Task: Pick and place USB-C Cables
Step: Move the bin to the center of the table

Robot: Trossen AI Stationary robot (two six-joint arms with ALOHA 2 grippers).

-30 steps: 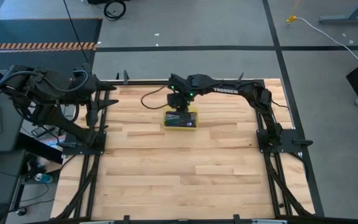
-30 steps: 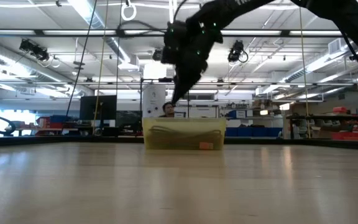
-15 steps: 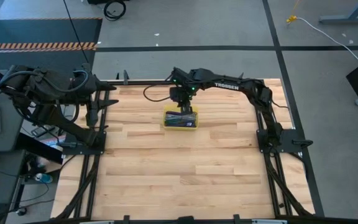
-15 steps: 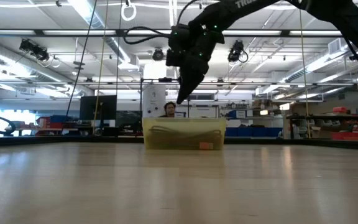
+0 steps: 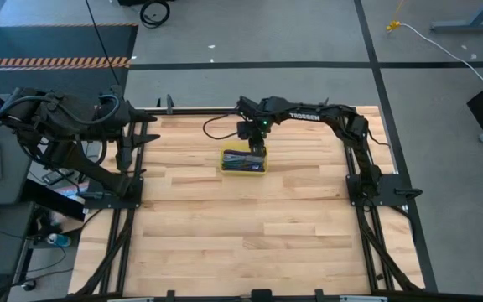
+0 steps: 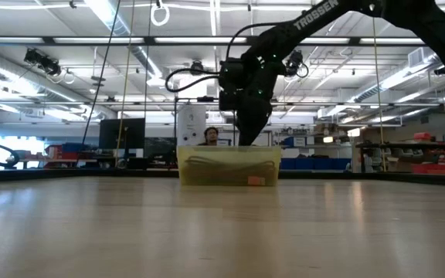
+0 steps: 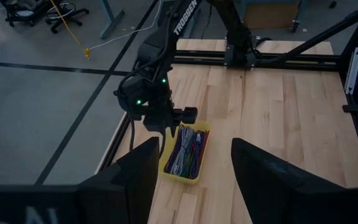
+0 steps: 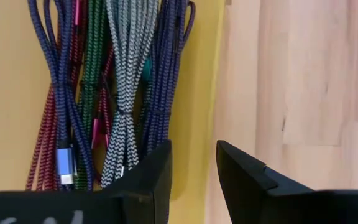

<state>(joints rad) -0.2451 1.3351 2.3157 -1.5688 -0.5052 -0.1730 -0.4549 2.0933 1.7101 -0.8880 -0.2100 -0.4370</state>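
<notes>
Cables (image 8: 104, 93) lie bundled in the tray (image 8: 201, 93). Right gripper (image 8: 192, 171) hangs above the tray's edge, fingers apart, holding nothing. Left gripper (image 7: 194, 168) waits well apart from the tray, released. Bundles look light, limp, braided; probably best pinched mid-bundle at the tie.

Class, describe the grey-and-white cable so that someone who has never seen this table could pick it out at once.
On the wooden table sits a small yellow tray, with the right gripper just above it. Folded cable bundles lie side by side in the tray. The grey-and-white cable lies between a green bundle and a dark blue one, the only one with a pale zigzag weave.
</notes>
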